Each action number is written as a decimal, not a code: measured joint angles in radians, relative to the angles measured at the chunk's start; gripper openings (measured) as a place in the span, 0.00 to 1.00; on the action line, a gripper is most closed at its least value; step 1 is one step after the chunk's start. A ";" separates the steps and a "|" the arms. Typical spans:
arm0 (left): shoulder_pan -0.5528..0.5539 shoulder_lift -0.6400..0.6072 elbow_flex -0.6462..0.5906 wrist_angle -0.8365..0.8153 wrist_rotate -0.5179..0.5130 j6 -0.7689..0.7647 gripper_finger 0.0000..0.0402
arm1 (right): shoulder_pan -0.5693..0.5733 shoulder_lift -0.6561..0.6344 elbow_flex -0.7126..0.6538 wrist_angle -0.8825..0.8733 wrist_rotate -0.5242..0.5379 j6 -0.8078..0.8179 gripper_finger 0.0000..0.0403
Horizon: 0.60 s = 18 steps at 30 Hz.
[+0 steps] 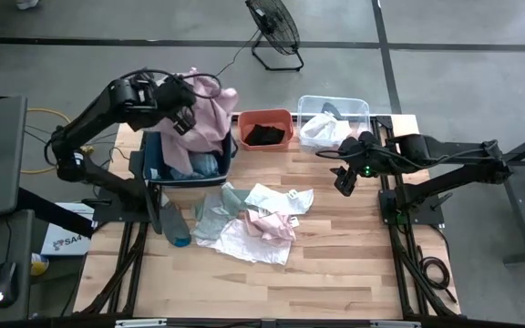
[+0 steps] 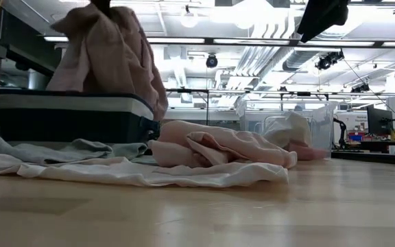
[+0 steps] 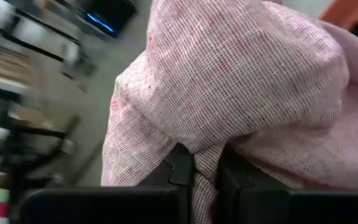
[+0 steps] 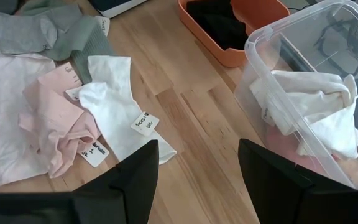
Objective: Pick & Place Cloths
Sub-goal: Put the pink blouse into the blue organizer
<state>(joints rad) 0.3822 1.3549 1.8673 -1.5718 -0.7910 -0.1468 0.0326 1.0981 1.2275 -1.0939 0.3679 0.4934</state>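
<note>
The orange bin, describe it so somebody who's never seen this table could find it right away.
Look along the far edge of the wooden table, where three bins stand in a row. The orange bin is the middle one, between the dark blue bin and the clear plastic bin. It is the smallest and holds only a black cloth.

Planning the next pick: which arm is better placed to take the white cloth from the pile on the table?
The right. Its hand hangs open and empty near the white cloth, which shows between its fingers. The left hand is shut on the pale pink cloth over the dark bin.
</note>
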 joint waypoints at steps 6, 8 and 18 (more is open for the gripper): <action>0.116 -0.087 -0.074 0.001 0.176 -0.087 0.06 | 0.000 0.000 0.000 0.000 0.000 0.000 0.53; 0.150 -0.126 -0.097 0.000 0.251 -0.119 0.06 | 0.000 0.000 0.000 0.000 0.000 0.000 0.53; 0.187 -0.286 -0.347 0.002 0.508 -0.275 0.06 | 0.000 0.000 0.000 0.008 0.000 0.000 0.53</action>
<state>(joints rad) 0.5697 1.0687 1.5198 -1.5700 -0.2834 -0.4219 0.0326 1.0981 1.2275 -1.0863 0.3679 0.4936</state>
